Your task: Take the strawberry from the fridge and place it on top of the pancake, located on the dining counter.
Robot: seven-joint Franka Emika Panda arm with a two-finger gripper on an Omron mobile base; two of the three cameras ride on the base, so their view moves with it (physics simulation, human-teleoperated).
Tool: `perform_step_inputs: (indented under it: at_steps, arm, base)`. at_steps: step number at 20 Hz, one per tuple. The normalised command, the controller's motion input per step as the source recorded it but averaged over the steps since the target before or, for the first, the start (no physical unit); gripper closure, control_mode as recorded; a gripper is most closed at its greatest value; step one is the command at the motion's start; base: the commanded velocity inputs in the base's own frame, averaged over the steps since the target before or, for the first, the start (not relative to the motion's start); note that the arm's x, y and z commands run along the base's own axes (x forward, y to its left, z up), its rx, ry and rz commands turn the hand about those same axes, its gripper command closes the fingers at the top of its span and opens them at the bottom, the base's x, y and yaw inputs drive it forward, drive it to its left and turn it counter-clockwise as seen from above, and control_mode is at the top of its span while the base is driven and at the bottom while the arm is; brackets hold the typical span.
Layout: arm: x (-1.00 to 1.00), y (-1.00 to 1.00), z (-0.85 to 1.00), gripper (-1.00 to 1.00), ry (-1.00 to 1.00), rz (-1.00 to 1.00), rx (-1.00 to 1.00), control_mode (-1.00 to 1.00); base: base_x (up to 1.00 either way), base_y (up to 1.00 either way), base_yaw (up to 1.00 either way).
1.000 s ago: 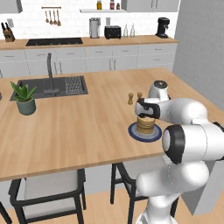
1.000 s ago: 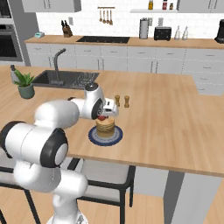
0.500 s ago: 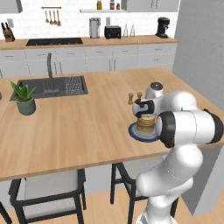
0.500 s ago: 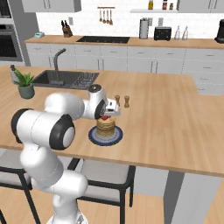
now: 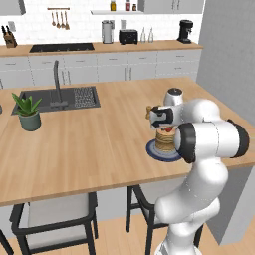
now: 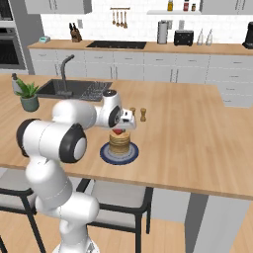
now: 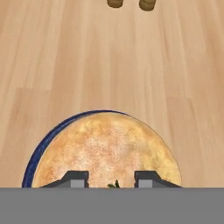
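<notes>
The strawberry [image 5: 168,129] [image 6: 118,132] is held just above the tan pancake stack [image 5: 165,141] [image 6: 119,142] [image 7: 107,148], which sits on a dark blue plate [image 5: 153,153] [image 6: 105,154] [image 7: 40,151] on the dining counter [image 5: 99,144] [image 6: 197,133]. My gripper [image 5: 166,124] [image 6: 120,127] [image 7: 111,177] hangs just above the stack and points down. It is partly closed, with its fingertips [image 7: 75,178] around the strawberry. Between them, at the bottom of the hand view, I can make out only the strawberry's green leaf [image 7: 114,184]. The fridge is out of view.
Two small brown shakers [image 6: 138,114] [image 7: 131,4] stand just beyond the plate. The dark sink with its tap [image 5: 60,97] [image 6: 69,88] and a potted plant [image 5: 28,112] [image 6: 28,96] are to the left. Stools [image 5: 55,214] [image 6: 118,202] stand under the near edge.
The hand has stayed over the pancake stack, rising slightly. The arm's elbow has risen. The strawberry is still held over the stack.
</notes>
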Motion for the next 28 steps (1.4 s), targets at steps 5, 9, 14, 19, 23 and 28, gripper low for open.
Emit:
perform_step_inputs:
  at_steps: [5, 9, 14, 19, 23, 28]
  arm:
    - [0.0, 0.0, -0.22, -1.0, 0.12, 0.0, 0.0, -1.0]
    - [-0.03, 0.0, -0.09, -1.0, 0.07, 0.0, 0.0, -1.0]
    - [-0.22, -0.01, 0.02, -1.0, 0.0, -0.01, 0.0, -1.0]
    - [-0.66, -0.01, 0.27, -1.0, -0.03, -0.01, 0.0, -1.0]
    - [-1.0, 0.0, 0.31, -1.0, -0.12, -0.03, 0.0, -1.0]
    - [-1.0, 0.0, 0.42, -1.0, -0.14, -0.02, 0.0, -1.0]
  base:
    - [0.0, 0.0, 0.0]
    - [0.0, 0.0, 0.0]
    - [0.0, 0.0, 0.0]
    - [0.0, 0.0, 0.0]
    - [0.0, 0.0, 0.0]
    - [0.0, 0.0, 0.0]
